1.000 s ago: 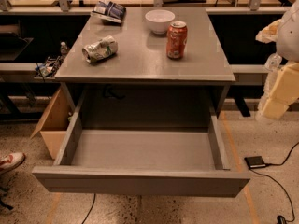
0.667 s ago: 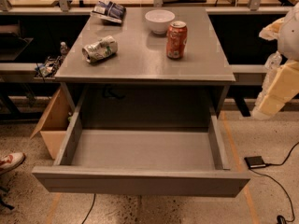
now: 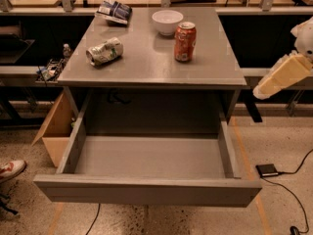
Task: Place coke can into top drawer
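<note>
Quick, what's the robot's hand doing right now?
The hand: at the right edge, beside the table; open or closed cannot be told. The coke can stands on the table.

Red-orange coke can (image 3: 185,41), grey top drawer (image 3: 146,191), white bowl (image 3: 167,21)

Coke can (image 3: 185,42) stands on the bench (image 3: 146,68) above the open top drawer (image 3: 146,192); apparent end effector (image 3: 282,76) hangs right.
</note>
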Motion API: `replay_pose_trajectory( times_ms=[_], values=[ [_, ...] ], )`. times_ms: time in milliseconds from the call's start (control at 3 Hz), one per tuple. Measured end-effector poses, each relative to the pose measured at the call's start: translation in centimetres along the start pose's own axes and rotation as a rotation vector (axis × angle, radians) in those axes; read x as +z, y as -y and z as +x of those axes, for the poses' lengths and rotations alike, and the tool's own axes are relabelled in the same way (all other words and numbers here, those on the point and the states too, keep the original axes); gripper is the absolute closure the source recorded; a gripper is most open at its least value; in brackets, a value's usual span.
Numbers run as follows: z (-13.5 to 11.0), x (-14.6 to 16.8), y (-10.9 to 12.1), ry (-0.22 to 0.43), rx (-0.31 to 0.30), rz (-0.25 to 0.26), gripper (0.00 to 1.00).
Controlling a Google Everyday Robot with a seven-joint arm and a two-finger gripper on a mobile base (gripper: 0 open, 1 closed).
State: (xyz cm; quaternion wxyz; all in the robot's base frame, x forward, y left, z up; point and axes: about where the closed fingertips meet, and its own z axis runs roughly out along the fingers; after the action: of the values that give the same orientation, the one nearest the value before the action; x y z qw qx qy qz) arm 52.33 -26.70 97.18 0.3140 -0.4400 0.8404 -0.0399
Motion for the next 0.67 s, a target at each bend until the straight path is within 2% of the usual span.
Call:
replay_pose_trajectory(
  times_ms=[333,667],
  values=[
    [-0.6,3.8,4.2,0.023,0.092,0.078,0.00],
    [-1.8,7.6,7.3,0.018,0.158,0.178,0.00]
  ],
)
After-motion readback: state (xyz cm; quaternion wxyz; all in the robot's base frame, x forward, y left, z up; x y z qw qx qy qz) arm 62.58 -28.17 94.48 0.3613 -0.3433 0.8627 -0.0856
